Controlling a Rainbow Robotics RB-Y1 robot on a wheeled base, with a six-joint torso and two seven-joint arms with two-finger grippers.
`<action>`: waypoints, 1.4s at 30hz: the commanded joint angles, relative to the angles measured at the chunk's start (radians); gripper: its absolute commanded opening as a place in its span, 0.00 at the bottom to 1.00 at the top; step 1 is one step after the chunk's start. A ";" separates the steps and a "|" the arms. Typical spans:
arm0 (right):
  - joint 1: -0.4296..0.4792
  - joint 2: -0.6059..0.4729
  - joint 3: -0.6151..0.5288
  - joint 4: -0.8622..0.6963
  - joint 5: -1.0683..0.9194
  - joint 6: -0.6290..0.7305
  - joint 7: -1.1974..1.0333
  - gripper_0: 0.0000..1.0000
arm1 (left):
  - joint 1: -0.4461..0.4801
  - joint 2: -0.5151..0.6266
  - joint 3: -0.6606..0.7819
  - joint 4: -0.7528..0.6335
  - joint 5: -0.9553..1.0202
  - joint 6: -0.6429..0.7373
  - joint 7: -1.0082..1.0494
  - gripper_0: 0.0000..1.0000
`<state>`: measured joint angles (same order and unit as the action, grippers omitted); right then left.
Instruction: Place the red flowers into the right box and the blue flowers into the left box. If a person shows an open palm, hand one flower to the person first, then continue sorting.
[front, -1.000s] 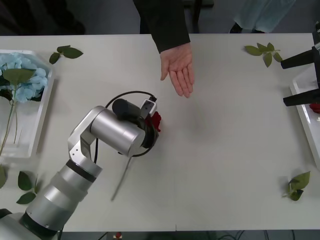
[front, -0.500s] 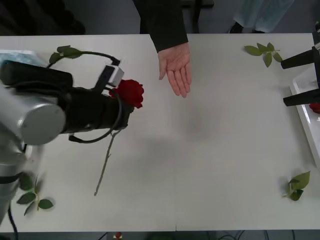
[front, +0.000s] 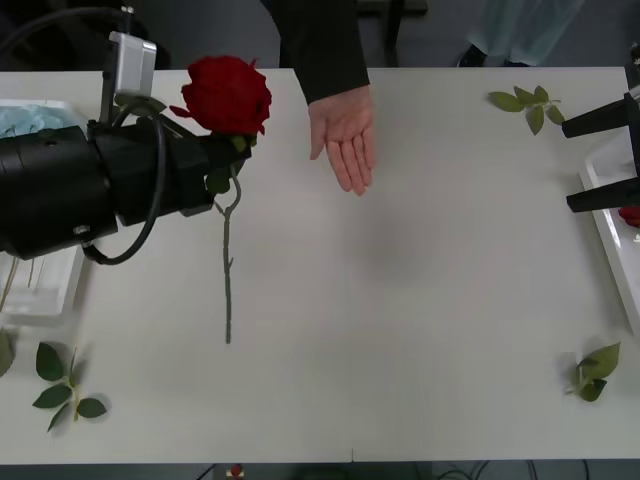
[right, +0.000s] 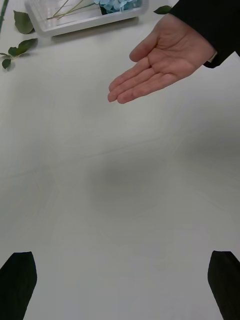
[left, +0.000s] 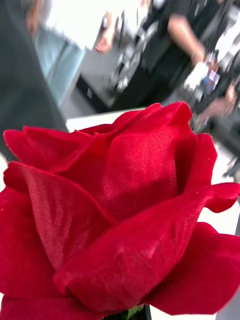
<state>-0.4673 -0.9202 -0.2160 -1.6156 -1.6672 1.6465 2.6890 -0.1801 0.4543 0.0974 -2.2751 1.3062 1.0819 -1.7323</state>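
Note:
My left gripper (front: 226, 152) is shut on a red flower (front: 228, 93) just below its bloom and holds it above the table's far left. The stem (front: 227, 280) hangs down toward the tabletop. The bloom (left: 115, 215) sits right at the left wrist camera. The person's open palm (front: 345, 135) is held out above the table just right of the rose, out of a black sleeve, also seen as the hand (right: 160, 65). Blue flowers (front: 30, 120) lie in the left box (front: 45, 285). The right box (front: 612, 235) holds a red flower (front: 631, 213). My right gripper (front: 572, 158) waits open beside it.
Loose leaf sprigs lie at the far right (front: 526, 105), near right (front: 596, 372) and near left (front: 62, 385). The left box (right: 75, 24) and blue flowers (right: 117, 4) lie beyond the hand in the right wrist view. People stand behind the table.
My left arm has lifted the red rose off the middle of the table and carried it up toward the far left. The stem now hangs straight down. The palm stays open.

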 joint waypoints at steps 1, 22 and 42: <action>-0.013 -0.020 0.000 -0.012 0.003 -0.001 0.016 1.00 | -0.045 -0.055 0.001 -0.009 0.010 -0.070 -0.087 0.00; 0.041 0.090 0.056 0.011 -0.149 -0.024 -0.162 1.00 | -0.213 -0.315 -0.028 0.229 0.065 -0.218 -0.285 0.00; -0.065 0.304 0.176 0.011 -0.180 -0.162 -0.448 1.00 | -0.318 -0.445 -0.119 0.479 0.128 -0.309 -0.283 0.00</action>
<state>-0.5051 -0.6306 -0.0220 -1.5965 -1.8530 1.4934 2.2847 -0.4666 0.0129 -0.0030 -1.7852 1.4258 0.7806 -2.0068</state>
